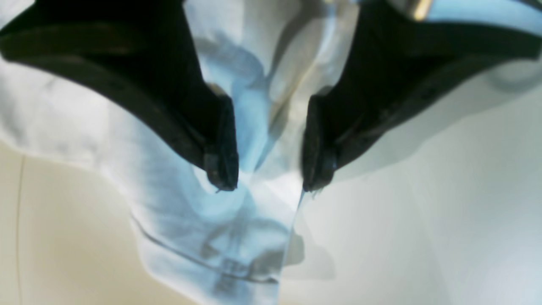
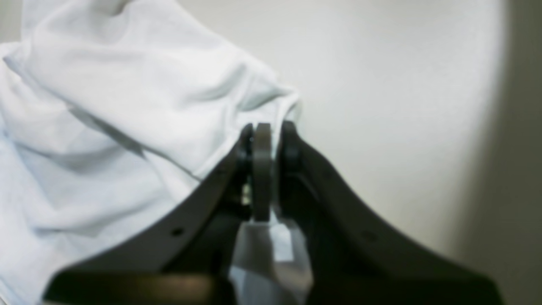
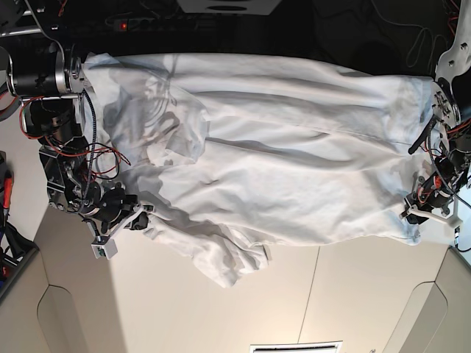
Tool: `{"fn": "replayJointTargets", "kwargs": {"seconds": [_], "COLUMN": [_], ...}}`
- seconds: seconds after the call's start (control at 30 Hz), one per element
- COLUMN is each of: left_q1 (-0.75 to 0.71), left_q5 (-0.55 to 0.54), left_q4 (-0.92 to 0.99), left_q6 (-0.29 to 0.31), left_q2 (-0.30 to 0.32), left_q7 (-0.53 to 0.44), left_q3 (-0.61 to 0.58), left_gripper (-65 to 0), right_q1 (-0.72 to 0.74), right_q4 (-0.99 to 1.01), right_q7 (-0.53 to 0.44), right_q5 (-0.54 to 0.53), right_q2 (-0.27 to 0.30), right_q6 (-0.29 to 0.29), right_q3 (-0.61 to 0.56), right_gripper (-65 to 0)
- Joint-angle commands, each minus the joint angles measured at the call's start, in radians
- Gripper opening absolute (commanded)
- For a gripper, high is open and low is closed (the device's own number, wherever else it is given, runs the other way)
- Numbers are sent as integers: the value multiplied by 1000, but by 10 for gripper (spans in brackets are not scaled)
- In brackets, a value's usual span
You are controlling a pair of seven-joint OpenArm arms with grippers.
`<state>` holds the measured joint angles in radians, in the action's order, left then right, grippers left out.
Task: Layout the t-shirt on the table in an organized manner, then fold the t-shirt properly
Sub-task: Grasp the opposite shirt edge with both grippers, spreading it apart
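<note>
A robotics lab or test bench, by the look of it: two arms (image 3: 70, 169) with bare motors and loose red and black wiring (image 3: 110, 158) flank a plain white table (image 3: 353, 309). Behind it the background is dark, with hanging cables (image 3: 419, 33) and a power strip with a red light (image 3: 125, 24). No household furniture or decoration shows anywhere
</note>
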<state>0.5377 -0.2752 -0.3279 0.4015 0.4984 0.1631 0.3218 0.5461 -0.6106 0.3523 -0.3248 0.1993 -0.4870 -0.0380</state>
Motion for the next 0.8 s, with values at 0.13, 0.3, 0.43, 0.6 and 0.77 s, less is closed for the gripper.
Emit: {"fn": "replayJointTargets", "kwargs": {"seconds": [0.13,0.3,0.43,0.6,0.77], "left_q1": [24,24,24,24,13], "left_q5": [18,18,20,51,48], "left_q4": [-13,-13,-13,-13,-54], "left_q6": [10,-73,-88,-74,-64], "left_q2": [14,14,14,18,38], "left_q7": [-23,-37,-37,-71,-73], "left_q3": [-150,-283,-307,-306,-306], "left_gripper": [-363,-378,-610,-650,-650], "right_q1": [21,21,21,21,-23], "right_q4": [-11,-11,-11,-15,-141], "right_q7": [13,13,13,13,15], "right_q5": [3,3,3,2,4], "right_q2": [3,3,3,3,3], "right_q6": [-7,-7,-7,-7,-7], "right_q3": [-2,-2,-2,-2,15], "right_gripper": [-650,-650,-650,-650,-650]}}
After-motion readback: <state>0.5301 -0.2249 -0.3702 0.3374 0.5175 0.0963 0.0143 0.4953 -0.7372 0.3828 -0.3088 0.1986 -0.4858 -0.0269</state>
